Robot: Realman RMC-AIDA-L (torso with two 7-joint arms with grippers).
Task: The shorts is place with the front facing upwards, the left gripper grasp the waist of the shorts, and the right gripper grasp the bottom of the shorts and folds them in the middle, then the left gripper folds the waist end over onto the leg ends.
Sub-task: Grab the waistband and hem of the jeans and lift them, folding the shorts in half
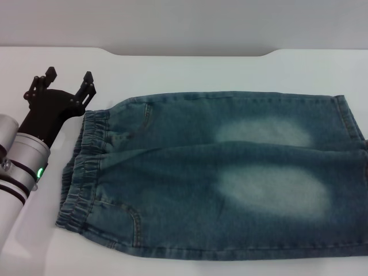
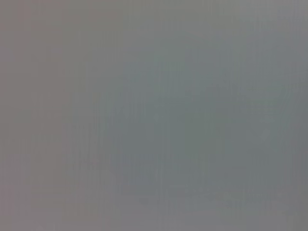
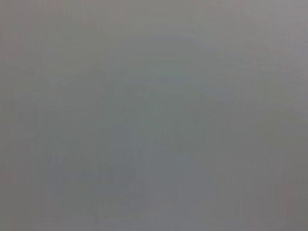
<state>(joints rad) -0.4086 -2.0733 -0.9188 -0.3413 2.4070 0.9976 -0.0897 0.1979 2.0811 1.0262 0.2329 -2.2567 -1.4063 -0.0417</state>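
Blue denim shorts with pale faded patches [image 1: 224, 178] lie flat on the white table [image 1: 184, 69], puckered elastic waistband [image 1: 83, 167] at the left. The black two-finger left gripper [image 1: 69, 76] hovers just beside its far corner, jaws wide and empty. Soft, floppy denim; I'd pinch that thick gathered band. Right gripper unseen.

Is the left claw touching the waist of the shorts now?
Apart. In the head view the left claw is open beside the waist of the shorts, with a strip of white table visible between its fingertips and the gathered band.
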